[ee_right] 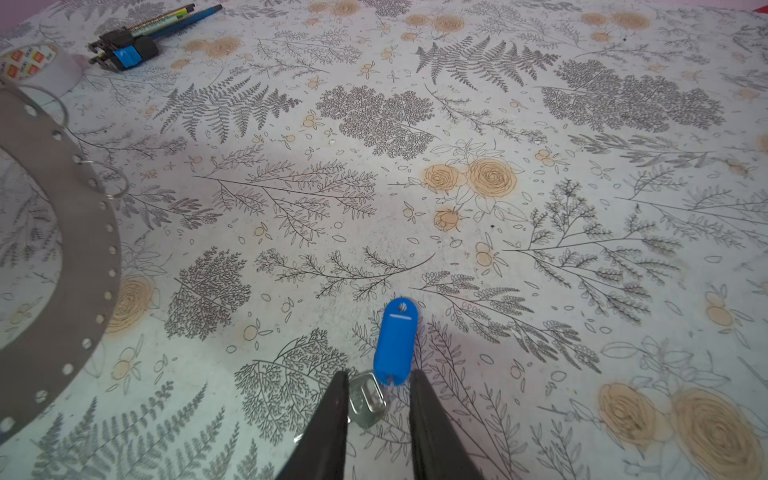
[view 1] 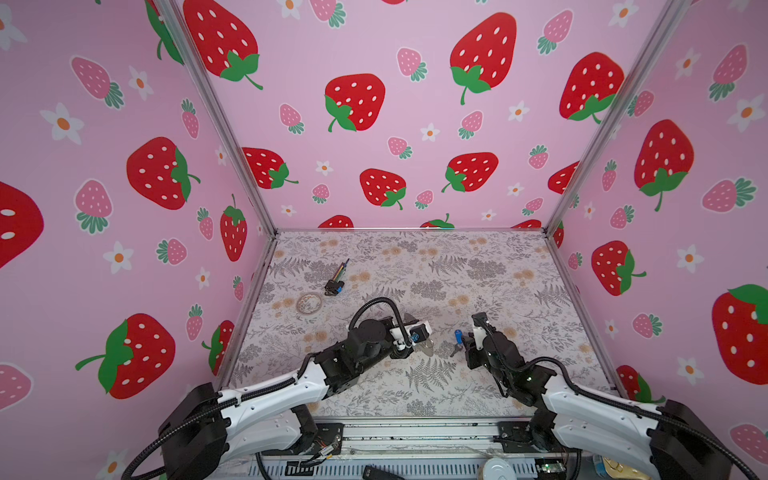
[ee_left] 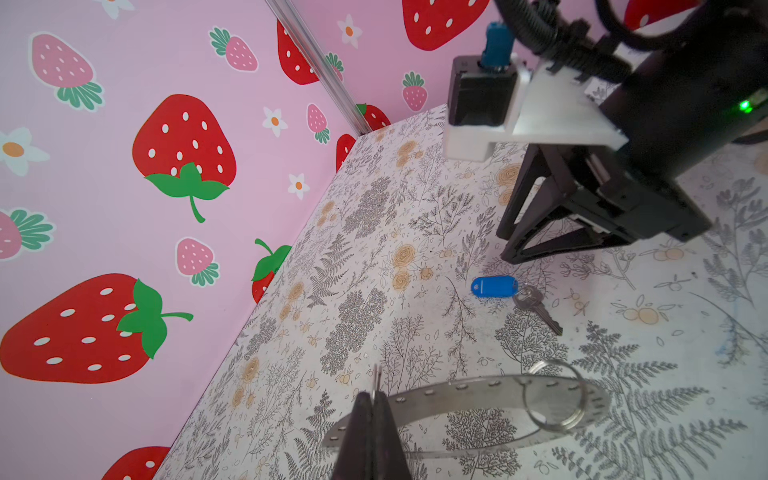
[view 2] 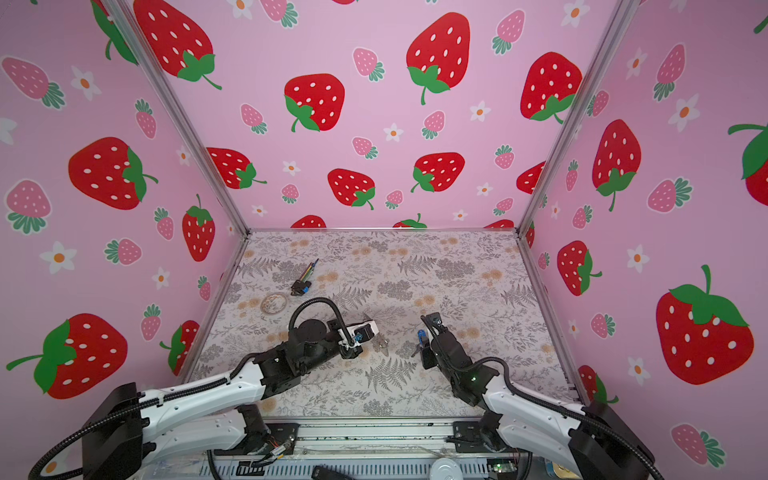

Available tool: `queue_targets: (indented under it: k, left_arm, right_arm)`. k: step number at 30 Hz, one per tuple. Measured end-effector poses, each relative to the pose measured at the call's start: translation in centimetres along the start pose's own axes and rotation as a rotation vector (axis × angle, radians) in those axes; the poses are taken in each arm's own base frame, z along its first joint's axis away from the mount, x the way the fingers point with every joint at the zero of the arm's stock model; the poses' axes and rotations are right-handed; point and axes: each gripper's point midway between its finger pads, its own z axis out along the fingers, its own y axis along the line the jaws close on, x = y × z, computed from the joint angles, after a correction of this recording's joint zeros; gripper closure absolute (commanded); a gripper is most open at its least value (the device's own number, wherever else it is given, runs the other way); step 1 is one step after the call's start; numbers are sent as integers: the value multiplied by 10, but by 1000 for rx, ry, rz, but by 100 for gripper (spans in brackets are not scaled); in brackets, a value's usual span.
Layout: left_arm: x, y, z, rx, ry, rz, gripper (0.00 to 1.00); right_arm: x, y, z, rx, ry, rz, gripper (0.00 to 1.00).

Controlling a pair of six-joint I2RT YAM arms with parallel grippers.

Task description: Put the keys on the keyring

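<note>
Near the middle of the floral table (view 1: 478,266), the left gripper (ee_left: 374,401) is clenched on the rim of the keyring (ee_left: 478,384). Its fingers are pinched together over the thin grey band, and the ring juts out from them roughly level. Just to the right of it in both top views, the keys (view 1: 458,336) lie on the tabletop, blue tag towards the back wall and silver key towards the robot. The right gripper (ee_right: 378,374) is poised over them with its jaws parted and nothing grasped. In the right wrist view the key's head shows between the two fingers, while the left wrist view shows a strip of bare table between the fingertips and the tag. The keys and the keyring are apart. Off towards the back left, a bundle of coloured pens (view 1: 334,286) lies just beside a roll of tape (view 1: 309,302).
</note>
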Motion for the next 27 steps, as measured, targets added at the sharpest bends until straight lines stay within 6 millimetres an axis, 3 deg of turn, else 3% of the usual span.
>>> queue_targets:
  k: [7, 15, 22, 27]
  left_arm:
    - [0, 0, 0, 0, 1, 0, 100]
    - [0, 0, 0, 1, 2, 1, 100]
    - [1, 0, 0, 1, 2, 1, 100]
    - [1, -1, 1, 2, 3, 0, 100]
  right_arm:
    - [-6, 0, 5, 18, 114, 0, 67]
    - [17, 8, 27, 43, 332, 57, 65]
    - [29, 2, 26, 66, 372, 173, 65]
    - [47, -9, 20, 80, 401, 242, 71]
